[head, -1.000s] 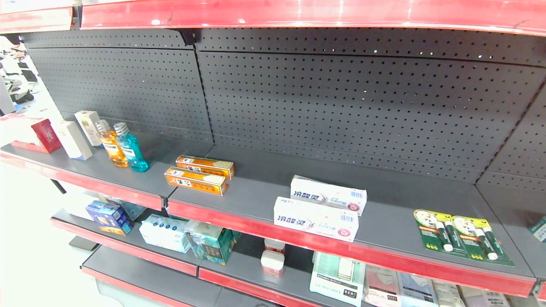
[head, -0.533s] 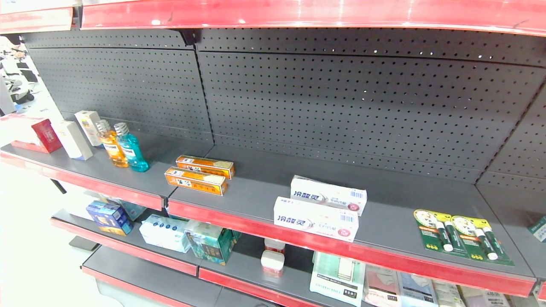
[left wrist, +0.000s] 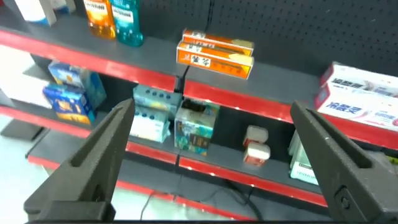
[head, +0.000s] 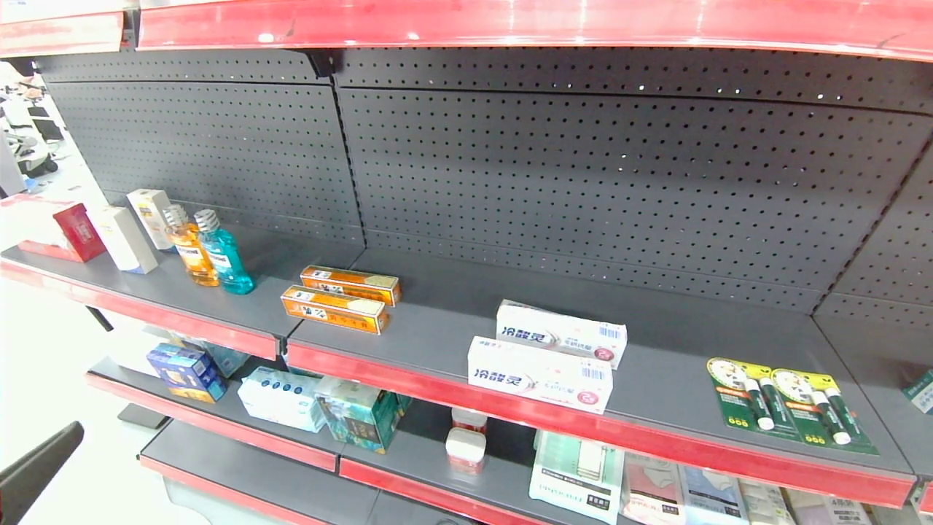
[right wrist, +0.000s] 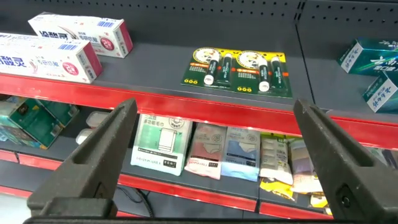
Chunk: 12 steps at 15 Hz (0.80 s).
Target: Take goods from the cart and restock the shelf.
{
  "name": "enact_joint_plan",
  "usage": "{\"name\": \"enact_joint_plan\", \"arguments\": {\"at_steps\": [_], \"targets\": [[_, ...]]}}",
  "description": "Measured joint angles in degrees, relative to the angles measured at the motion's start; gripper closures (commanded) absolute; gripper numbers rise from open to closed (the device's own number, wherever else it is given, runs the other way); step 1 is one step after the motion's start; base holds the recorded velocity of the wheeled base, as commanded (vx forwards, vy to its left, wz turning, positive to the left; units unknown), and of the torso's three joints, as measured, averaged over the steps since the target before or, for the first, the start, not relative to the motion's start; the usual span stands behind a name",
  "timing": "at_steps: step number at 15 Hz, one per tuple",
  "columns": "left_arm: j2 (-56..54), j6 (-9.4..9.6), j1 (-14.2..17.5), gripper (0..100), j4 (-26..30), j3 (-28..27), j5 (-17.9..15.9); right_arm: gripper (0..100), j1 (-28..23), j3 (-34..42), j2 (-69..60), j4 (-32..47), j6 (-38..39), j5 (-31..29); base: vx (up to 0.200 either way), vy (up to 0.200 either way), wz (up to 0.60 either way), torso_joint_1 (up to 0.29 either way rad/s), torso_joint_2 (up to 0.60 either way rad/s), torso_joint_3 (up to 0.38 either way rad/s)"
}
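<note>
The long dark grey metal shelf board with a red front strip [head: 437, 328] carries the goods in a loose row. From the robot's left they are an orange mouthwash bottle [head: 191, 248] touching a teal mouthwash bottle [head: 224, 255], two flat orange cardboard boxes [head: 335, 308] lying one behind the other, two long white toothpaste boxes [head: 539, 373] laid the same way, and a pair of green-and-yellow blister cards [head: 791, 401] side by side near the front edge. The left gripper [left wrist: 211, 106] hangs before the shelf front with its dark fingers spread wide and nothing between them. The right gripper [right wrist: 214, 104] is likewise released and bare, in front of the blister cards.
</note>
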Motion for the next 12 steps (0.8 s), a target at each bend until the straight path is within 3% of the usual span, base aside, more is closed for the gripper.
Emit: {"name": "enact_joint_plan", "arguments": {"at_steps": [7,12], "targets": [[8.0,0.07,0.3,0,-0.2,0.0,0.3,0,0.0,0.0,0.0,0.0,0.0,0.0,0.0,0.0,0.0,0.0,0.0,0.0],[9.8,0.07,0.3,0,-0.3,0.1,0.2,0,0.0,0.0,0.1,0.0,0.0,0.0,0.0,0.0,-0.6,0.003,0.0,0.0]]}}
